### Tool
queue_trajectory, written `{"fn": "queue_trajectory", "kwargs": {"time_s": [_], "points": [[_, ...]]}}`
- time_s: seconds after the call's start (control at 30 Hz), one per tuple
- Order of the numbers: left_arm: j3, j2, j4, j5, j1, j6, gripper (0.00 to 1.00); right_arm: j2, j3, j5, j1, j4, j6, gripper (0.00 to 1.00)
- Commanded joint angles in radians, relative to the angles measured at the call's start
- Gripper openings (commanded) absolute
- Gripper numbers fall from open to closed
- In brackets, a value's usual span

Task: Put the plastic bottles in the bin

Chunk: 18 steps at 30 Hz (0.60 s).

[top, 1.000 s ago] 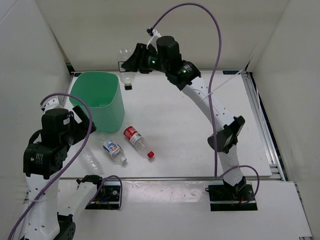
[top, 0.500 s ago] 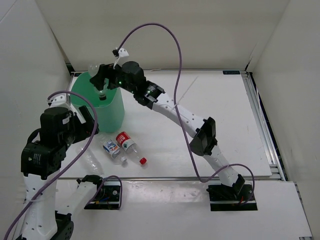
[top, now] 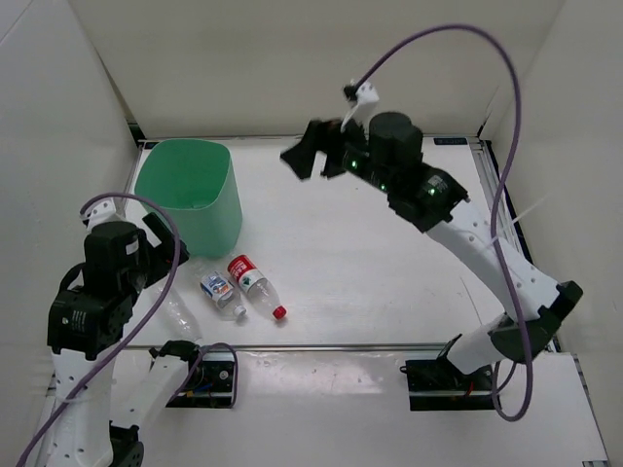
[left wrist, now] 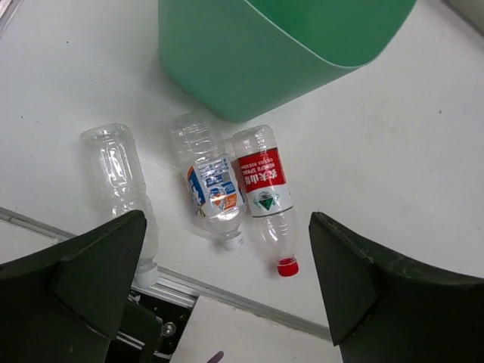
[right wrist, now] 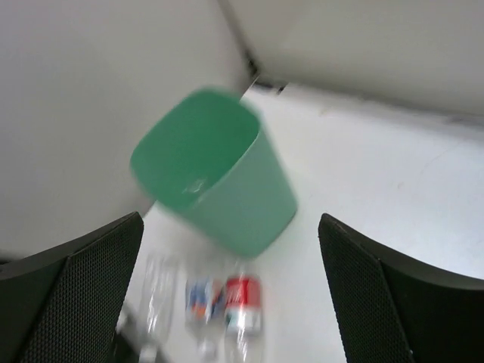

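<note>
Lying near the mint-green bin (left wrist: 227,60) is a red-labelled bottle (left wrist: 263,181).

Lower centre of the left wrist view: the red-labelled bottle (left wrist: 263,195) lies on the table (left wrist: 393,151). Its red band carries a line of white characters above a white panel with a green emblem, and the characters are too small to read with certainty. Just left of it, the blue-and-white-labelled bottle (left wrist: 215,198) shows blue and orange print, none of it legible. In the overhead view both labels are only patches of colour. A small blue sticker (top: 450,142) at the table's far edge, upper right of centre, cannot be read either.
</note>
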Motion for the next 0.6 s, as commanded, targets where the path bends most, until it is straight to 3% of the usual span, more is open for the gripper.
{"fn": "queue_trajectory", "kwargs": {"time_s": [0.0, 0.17, 0.37, 0.57], "points": [[-0.050, -0.052, 0.061, -0.042, -0.005, -0.092, 1.00, 0.016, -0.241, -0.282, 0.046, -0.149, -0.014, 1.00], [-0.277, -0.167, 0.067, -0.085, -0.005, -0.308, 1.00, 0.085, -0.439, -0.378, 0.069, -0.131, -0.067, 0.97], [-0.371, -0.228, 0.053, -0.215, -0.005, -0.445, 1.00, 0.220, -0.428, -0.440, 0.069, -0.101, -0.116, 0.95], [-0.362, -0.248, 0.012, -0.215, -0.005, -0.465, 1.00, 0.390, -0.286, -0.537, 0.069, -0.106, -0.104, 0.95]]}}
